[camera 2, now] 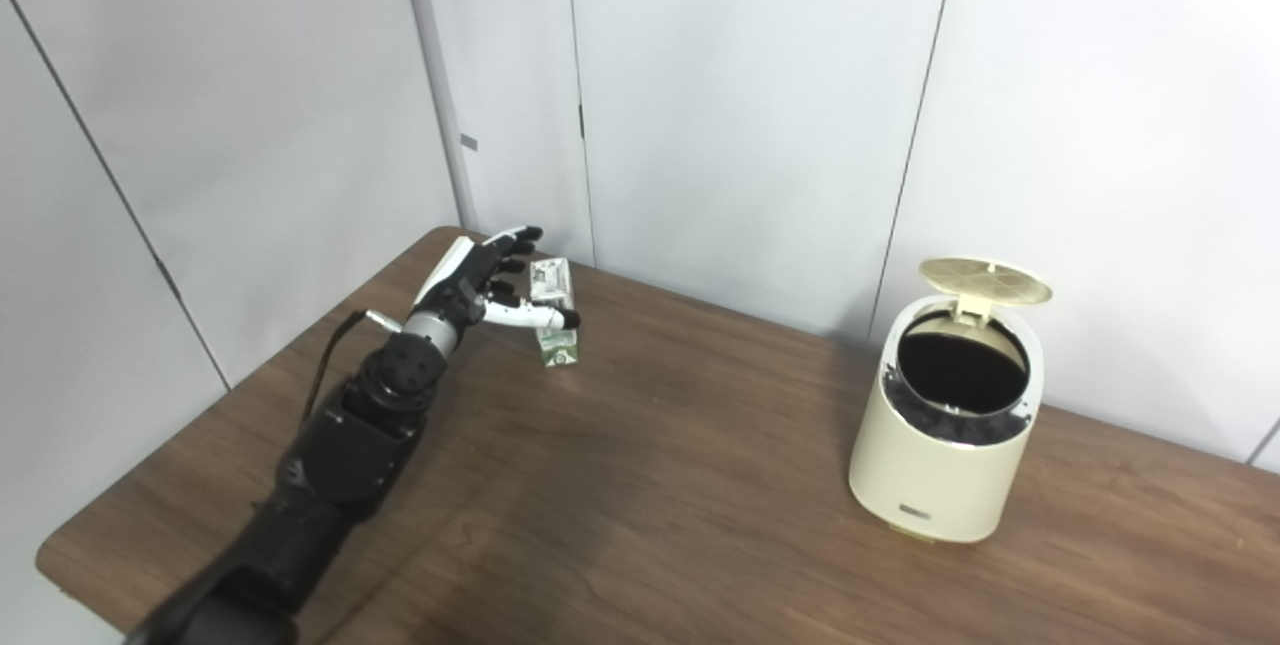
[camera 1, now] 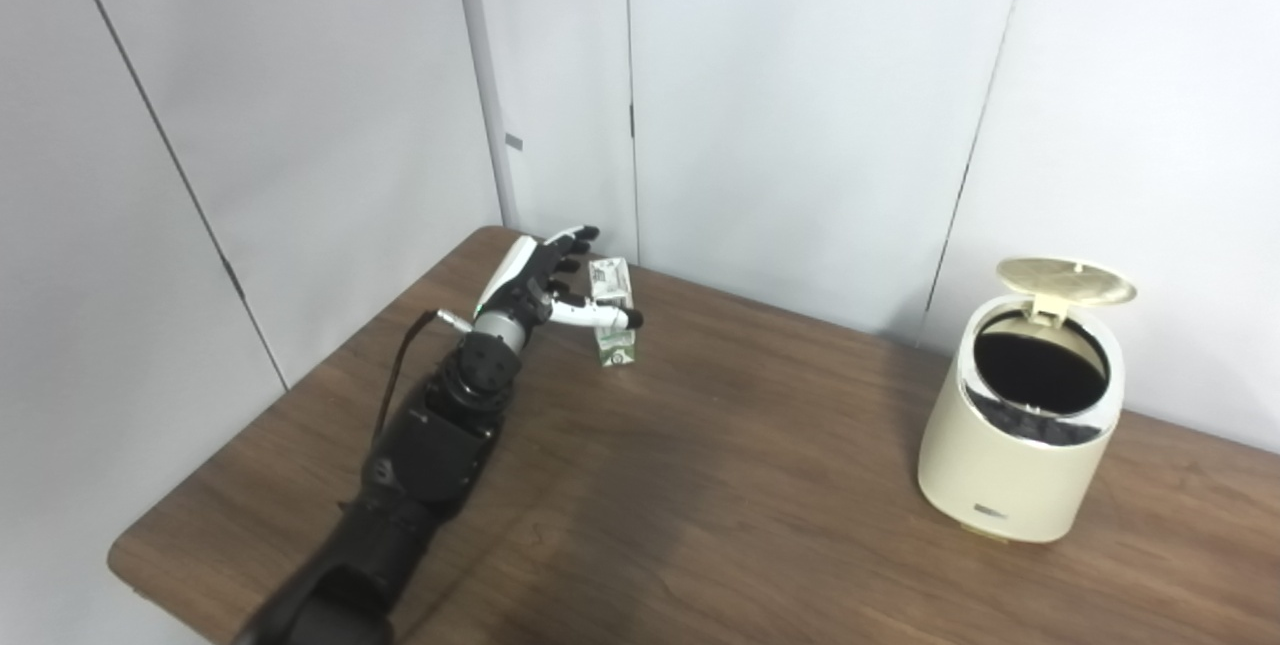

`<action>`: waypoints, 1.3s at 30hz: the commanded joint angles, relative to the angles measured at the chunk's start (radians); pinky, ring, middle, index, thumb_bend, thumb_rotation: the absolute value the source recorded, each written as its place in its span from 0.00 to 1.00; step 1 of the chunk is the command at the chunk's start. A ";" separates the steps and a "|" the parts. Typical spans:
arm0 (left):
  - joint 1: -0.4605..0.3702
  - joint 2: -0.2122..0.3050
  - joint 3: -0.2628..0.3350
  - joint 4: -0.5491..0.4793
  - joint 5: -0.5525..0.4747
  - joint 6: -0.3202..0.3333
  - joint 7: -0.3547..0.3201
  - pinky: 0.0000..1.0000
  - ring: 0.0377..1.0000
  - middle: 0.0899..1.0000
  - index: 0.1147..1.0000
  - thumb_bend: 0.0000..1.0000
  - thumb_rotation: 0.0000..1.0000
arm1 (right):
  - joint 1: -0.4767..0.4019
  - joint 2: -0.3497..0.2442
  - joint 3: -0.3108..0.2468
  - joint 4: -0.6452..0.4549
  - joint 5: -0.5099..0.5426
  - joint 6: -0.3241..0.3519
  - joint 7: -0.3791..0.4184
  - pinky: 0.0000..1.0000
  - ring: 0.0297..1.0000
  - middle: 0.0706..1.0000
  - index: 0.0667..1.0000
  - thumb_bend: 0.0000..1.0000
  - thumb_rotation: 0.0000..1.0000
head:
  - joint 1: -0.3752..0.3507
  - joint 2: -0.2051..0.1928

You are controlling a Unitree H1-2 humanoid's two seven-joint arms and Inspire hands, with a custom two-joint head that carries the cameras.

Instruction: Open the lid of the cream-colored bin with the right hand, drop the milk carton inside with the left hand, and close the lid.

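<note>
Lid point(camera 1: 1066, 282) of the cream bin point(camera 1: 1010, 465) stands raised, the dark opening exposed; opening step judged complete. The milk carton point(camera 1: 612, 315) stands upright on the surface point(camera 1: 700, 485) near its far left corner, well apart from the bin. The left robot hand point(camera 1: 540, 290) is at the carton, fingers spread, thumb across its front; not yet a firm grip. Right robot hand out of view. Carrying, dropping and closing remain. Surface is dark wood grain; pale panelled walls point(camera 1: 800, 105) behind.
</note>
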 commanded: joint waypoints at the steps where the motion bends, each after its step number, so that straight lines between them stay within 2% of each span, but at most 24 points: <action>1: -0.058 0.044 -0.012 -0.001 0.031 -0.001 -0.008 0.79 0.85 0.86 0.88 1.00 0.25 | 0.012 0.000 0.004 0.002 -0.006 -0.007 0.002 0.42 0.52 0.54 0.51 0.57 0.55 | -0.002 0.002; 5: -0.068 0.059 -0.045 0.006 0.047 0.026 -0.041 0.79 0.84 0.85 0.88 1.00 0.25 | 0.012 -0.003 0.006 0.007 -0.002 -0.009 0.012 0.44 0.54 0.55 0.52 0.57 0.56 | -0.015 -0.001; 11: -0.080 0.086 -0.088 0.025 0.074 0.046 -0.087 0.76 0.81 0.81 0.86 1.00 0.24 | 0.010 0.006 -0.008 -0.025 0.010 0.065 -0.003 0.41 0.52 0.53 0.50 0.63 0.56 | -0.023 -0.005; 17: -0.085 0.082 -0.065 0.024 0.040 0.026 -0.122 0.73 0.78 0.78 0.82 1.00 0.18 | 0.002 0.004 -0.023 -0.032 0.023 0.110 -0.009 0.39 0.50 0.52 0.49 0.71 0.58 | -0.021 -0.004; 22: -0.086 0.085 -0.057 0.028 0.015 0.009 -0.148 0.72 0.78 0.78 0.82 1.00 0.18 | -0.003 0.005 -0.029 -0.028 0.035 0.117 -0.009 0.39 0.49 0.51 0.48 0.71 0.56 | -0.022 -0.005; 27: -0.090 0.085 -0.062 0.037 0.030 0.001 -0.140 0.73 0.78 0.77 0.80 0.99 0.16 | -0.003 0.005 -0.028 -0.026 0.038 0.122 -0.012 0.39 0.49 0.50 0.48 0.73 0.56 | -0.025 -0.006; 33: -0.087 0.064 -0.041 0.050 0.048 -0.054 -0.059 0.66 0.72 0.71 0.75 0.84 0.02 | 0.003 0.005 -0.023 -0.044 0.034 0.139 -0.011 0.39 0.49 0.50 0.48 0.77 0.57 | -0.027 -0.002; 37: -0.086 0.048 -0.038 0.058 0.083 -0.061 0.012 0.57 0.62 0.63 0.66 0.71 0.00 | 0.004 0.005 -0.022 -0.049 0.034 0.147 -0.010 0.38 0.49 0.50 0.48 0.77 0.57 | -0.027 -0.001; 38: -0.087 0.047 -0.042 0.059 0.098 -0.055 0.025 0.54 0.61 0.62 0.64 0.69 0.00 | 0.004 0.006 -0.022 -0.049 0.036 0.148 -0.010 0.38 0.49 0.50 0.47 0.78 0.57 | -0.027 -0.001; 39: -0.088 0.046 -0.046 0.062 0.112 -0.054 0.037 0.52 0.58 0.60 0.54 0.60 0.03 | 0.004 0.006 -0.022 -0.050 0.037 0.150 -0.010 0.39 0.49 0.51 0.48 0.79 0.57 | -0.029 0.000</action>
